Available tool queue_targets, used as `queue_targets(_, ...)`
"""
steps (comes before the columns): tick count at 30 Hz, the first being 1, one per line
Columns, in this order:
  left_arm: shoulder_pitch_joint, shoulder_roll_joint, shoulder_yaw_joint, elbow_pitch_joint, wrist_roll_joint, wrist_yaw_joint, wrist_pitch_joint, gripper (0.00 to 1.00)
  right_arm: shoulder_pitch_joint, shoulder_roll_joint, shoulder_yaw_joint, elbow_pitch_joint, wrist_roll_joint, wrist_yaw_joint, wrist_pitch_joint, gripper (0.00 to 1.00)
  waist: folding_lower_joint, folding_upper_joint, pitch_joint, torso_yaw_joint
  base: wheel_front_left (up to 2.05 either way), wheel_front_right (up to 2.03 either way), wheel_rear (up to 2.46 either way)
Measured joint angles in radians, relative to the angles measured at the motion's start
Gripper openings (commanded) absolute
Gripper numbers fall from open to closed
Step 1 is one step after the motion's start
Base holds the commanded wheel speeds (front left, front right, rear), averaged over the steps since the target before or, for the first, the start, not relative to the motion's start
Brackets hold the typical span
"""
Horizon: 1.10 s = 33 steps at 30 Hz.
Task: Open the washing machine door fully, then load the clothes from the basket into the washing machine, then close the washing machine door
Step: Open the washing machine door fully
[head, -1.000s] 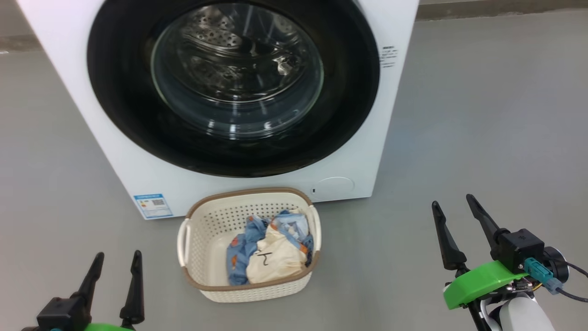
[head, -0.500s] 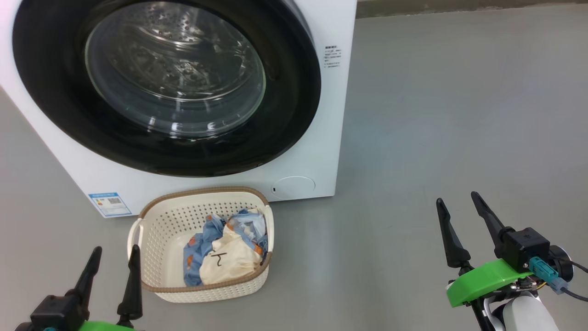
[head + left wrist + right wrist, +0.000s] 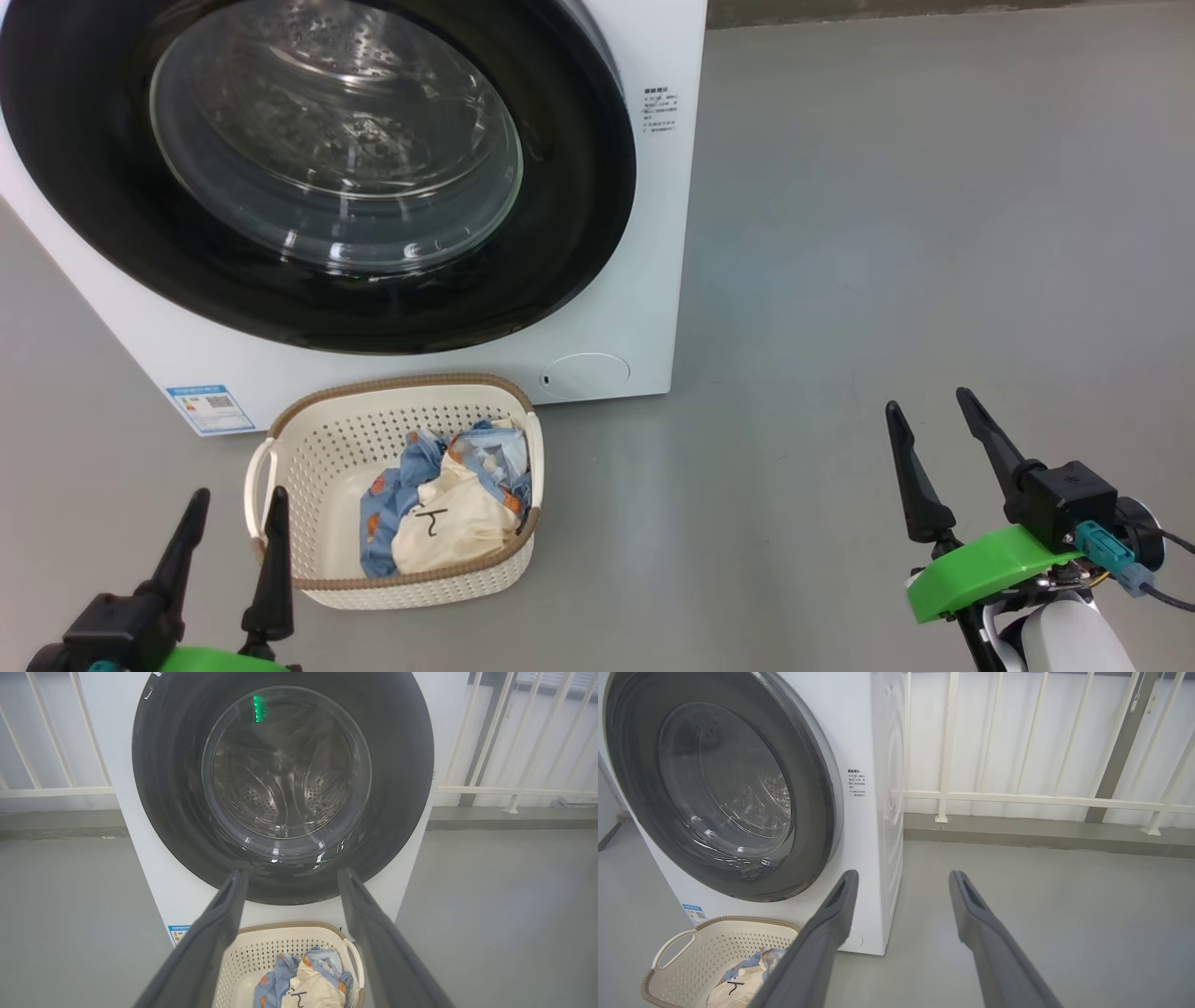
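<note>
Door (image 3: 317, 168) is shut. Left claw (image 3: 238, 497) and right claw (image 3: 926, 401) are spread, holding nothing. Basket (image 3: 401, 383) with clothes (image 3: 448, 509) sits on the floor (image 3: 840, 280) just under it, so a reaching arm could knock it.

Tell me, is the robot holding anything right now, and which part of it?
Nothing is held. The left gripper and the right gripper both hang free with jaws open and empty. The clothes lie untouched in the basket.
</note>
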Motion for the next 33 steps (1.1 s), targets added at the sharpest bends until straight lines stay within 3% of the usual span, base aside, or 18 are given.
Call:
queue_targets(18,0.001,0.000,-0.008,-0.025,0.005,0.000,0.000,1.00,-0.007,0.000,0.000,0.007,0.023,0.000,0.000,1.00,0.0000,0.0000,0.003,0.006,0.00,0.00,0.00)
queue_targets(26,0.002,0.000,-0.017,-0.025,0.004,0.000,0.000,1.00,-0.079,0.000,0.002,0.007,0.107,0.000,0.000,1.00,0.0000,0.0000,0.020,0.013,0.00,0.00,0.00)
queue_targets(33,0.001,0.000,-0.040,-0.025,-0.003,0.000,0.000,1.00,-0.195,-0.009,-0.035,0.010,0.289,0.000,0.000,1.00,0.0001,0.0000,0.047,0.029,0.00,0.00,0.00)
